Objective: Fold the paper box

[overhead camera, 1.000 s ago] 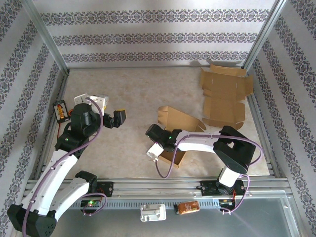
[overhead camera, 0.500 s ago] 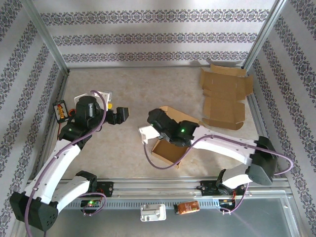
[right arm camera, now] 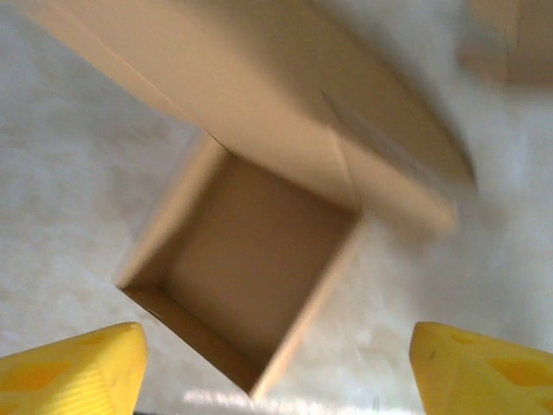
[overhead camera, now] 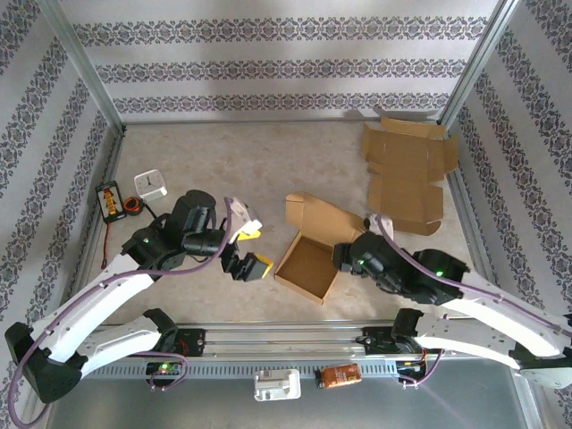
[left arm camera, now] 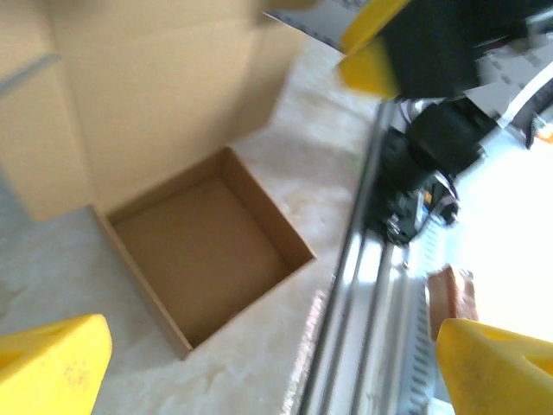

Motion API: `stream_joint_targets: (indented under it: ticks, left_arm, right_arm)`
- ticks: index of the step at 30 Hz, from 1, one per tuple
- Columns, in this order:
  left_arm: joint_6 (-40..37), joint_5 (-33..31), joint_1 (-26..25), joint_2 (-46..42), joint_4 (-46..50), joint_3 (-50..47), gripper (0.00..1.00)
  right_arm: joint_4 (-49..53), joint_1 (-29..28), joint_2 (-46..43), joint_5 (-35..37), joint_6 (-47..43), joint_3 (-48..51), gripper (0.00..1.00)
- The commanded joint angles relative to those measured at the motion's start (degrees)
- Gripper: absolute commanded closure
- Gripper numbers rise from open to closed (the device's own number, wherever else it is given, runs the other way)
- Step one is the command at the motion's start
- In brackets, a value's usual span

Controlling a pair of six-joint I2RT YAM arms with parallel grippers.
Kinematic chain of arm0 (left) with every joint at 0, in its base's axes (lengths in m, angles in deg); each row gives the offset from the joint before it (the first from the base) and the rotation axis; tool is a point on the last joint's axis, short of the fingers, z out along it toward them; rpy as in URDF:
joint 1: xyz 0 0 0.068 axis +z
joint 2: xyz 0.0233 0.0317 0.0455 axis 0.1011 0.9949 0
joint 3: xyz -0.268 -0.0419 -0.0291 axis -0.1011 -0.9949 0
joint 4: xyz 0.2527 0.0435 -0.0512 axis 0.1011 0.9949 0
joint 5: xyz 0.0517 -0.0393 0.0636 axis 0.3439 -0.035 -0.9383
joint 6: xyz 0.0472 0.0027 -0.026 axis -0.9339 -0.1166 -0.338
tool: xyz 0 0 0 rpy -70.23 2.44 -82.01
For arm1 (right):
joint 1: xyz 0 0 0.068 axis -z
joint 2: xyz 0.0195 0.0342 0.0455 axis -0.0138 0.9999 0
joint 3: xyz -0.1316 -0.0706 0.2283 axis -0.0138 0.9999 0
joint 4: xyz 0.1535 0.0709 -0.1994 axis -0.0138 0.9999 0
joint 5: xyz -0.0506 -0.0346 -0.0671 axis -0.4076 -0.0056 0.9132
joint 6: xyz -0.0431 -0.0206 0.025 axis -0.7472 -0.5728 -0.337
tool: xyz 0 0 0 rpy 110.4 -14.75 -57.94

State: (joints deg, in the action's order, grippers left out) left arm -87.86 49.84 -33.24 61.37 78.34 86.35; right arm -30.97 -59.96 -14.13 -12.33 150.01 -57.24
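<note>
Right wrist: blurry paper box point(right arm camera: 251, 259), lid point(right arm camera: 259, 78) past frame edge.

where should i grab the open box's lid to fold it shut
Pinch the lid at its free top edge, coming from above: it stands tilted back from the tray, hinged along the far wall, so that edge is clear.

The box point(overhead camera: 307, 268) is plain brown cardboard and partly assembled. Its base forms a shallow square tray with four upright walls, open at the top and empty inside. It sits flat on the table point(overhead camera: 232, 161), near the front edge and turned cornerwise to it. The lid point(overhead camera: 323, 214) is attached along the tray's far wall. It stands raised and open, leaning away from the tray.
</note>
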Motion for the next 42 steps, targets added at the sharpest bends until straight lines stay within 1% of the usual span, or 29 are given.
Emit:
stream_joint_targets:
  ticks: [1, 2, 4, 7, 10, 12, 15, 18, 20, 21, 22, 25, 26, 28, 30, 32, 36, 39, 42]
  left_arm:
    - [-7.13, 2.14, -3.11, 0.02, 3.1, -1.52, 0.02]
    - [-7.16, 1.84, -3.63, -0.01, 2.37, -2.03, 0.02]
    - [-7.13, 1.26, -4.22, 0.22, 1.63, -2.51, 0.03]
    - [-7.0, 0.42, -4.72, 0.56, 1.45, -2.2, 0.04]
    - [-6.23, -1.72, -4.81, 0.72, 1.58, -2.29, 0.05]
    - [-5.62, -3.91, -4.81, 1.33, 2.51, -1.55, 0.07]
    - [-2.94, -7.93, -4.81, 2.68, 3.8, -0.09, 0.07]
    - [0.14, -12.48, -4.72, 3.58, 3.86, 0.77, 0.11]
    - [3.02, -15.58, -4.48, 3.74, 3.38, 1.05, 0.11]
    - [4.75, -17.2, -4.17, 3.63, 3.07, 1.15, 0.11]
    - [6.14, -18.54, -3.72, 3.58, 2.89, 1.37, 0.11]
    - [10.96, -22.27, -1.04, 3.1, 2.73, 2.07, 0.11]
    - [12.48, -23.35, 0.27, 2.94, 2.69, 2.35, 0.11]
    - [14.89, -24.76, 3.28, 2.91, 2.74, 2.64, 0.16]
    - [17.28, -23.54, 8.13, 3.61, 3.74, 3.91, 0.17]
    - [19.17, -21.09, 13.27, 4.73, 5.45, 5.53, 0.17]
    - [21.76, -15.15, 21.64, 4.47, 5.7, 5.16, 0.06]
    - [24.32, -8.48, 26.48, 4.53, 5.0, 3.76, 0.03]
    - [26.12, -4.75, 29.15, 4.95, 3.97, 2.28, 0.02]
  right_arm:
    - [0.1, 1.81, 0.67, -8.53, 18.45, 8.27, 0.1]
    - [-2.46, 2.53, 1.48, -9.51, 18.46, 10.26, 0.03]
    - [-7.25, 3.69, 3.81, -10.37, 18.73, 12.88, 0.02]
    - [-15.16, 4.14, 8.41, -9.46, 18.71, 15.58, 0.02]
    - [-23.92, 4.24, 13.26, -8.87, 18.6, 17.39, 0.04]
    - [-27.15, 4.28, 16.52, -8.2, 18.82, 17.54, 0.11]
    - [-29.4, 4.21, 21.49, -6.1, 19.31, 17.03, 0.32]
    - [-29.5, 4.11, 24.69, -3.66, 19.4, 16.15, 0.46]
    - [-29.57, 4.06, 26.45, -1.89, 17.22, 15.2, 0.63]
    - [-28.59, 4.19, 27.52, -0.84, 16.16, 14.17, 0.69]
    - [-28.4, 4.23, 28.46, 0.12, 14.58, 13.3, 0.73]
    - [-29.28, 5.76, 32.36, 2.47, 5.57, 9.55, 0.85]
    - [-30.74, 7.02, 34.22, 2.2, 1.34, 8.02, 0.88]
    - [-33.43, 9.58, 38.44, 0.69, -5.84, 4.47, 0.91]
    - [-34.64, 13.38, 43.81, -4.88, -13.28, -1.22, 0.93]
    - [-34.04, 16.1, 48.69, -7.59, -18.04, -7.32, 0.93]
    - [-34.37, 20.09, 57.32, -12.8, -25.25, -16.48, 0.93]
    - [-33.73, 21.2, 62.59, -17.01, -28.7, -21.68, 0.9]
    - [-34.53, 21.02, 65.29, -18.15, -30.65, -22.54, 0.87]
